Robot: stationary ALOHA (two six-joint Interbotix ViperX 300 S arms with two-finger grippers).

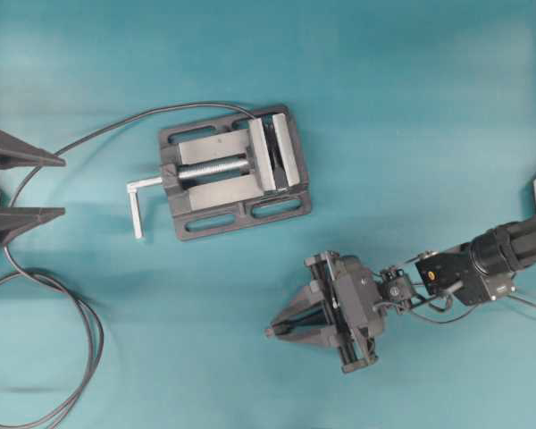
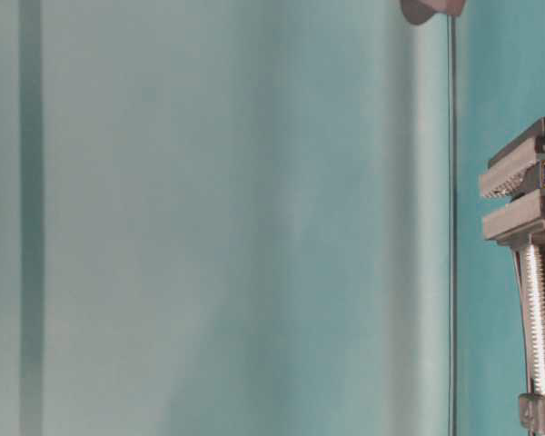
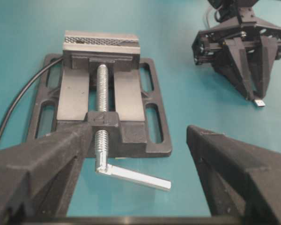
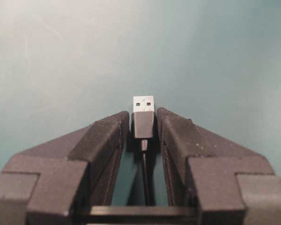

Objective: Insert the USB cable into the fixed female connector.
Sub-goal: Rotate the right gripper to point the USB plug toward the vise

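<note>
R claw (image 4: 144, 123) open around USB plug (image 4: 143, 116) at lower-mid; L claw (image 1: 31, 186) spread wide, left edge; vise (image 1: 234, 170) upper-mid.

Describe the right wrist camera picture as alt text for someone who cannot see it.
A silver-tipped USB plug sits between the two dark fingers of the right hand, metal end pointing away from the camera. Its thin cable runs back between the fingers, above a bare teal table.

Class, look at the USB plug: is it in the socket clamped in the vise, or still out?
Out. The USB plug sits between the right gripper's fingers, above bare table, apart from the vise.
</note>
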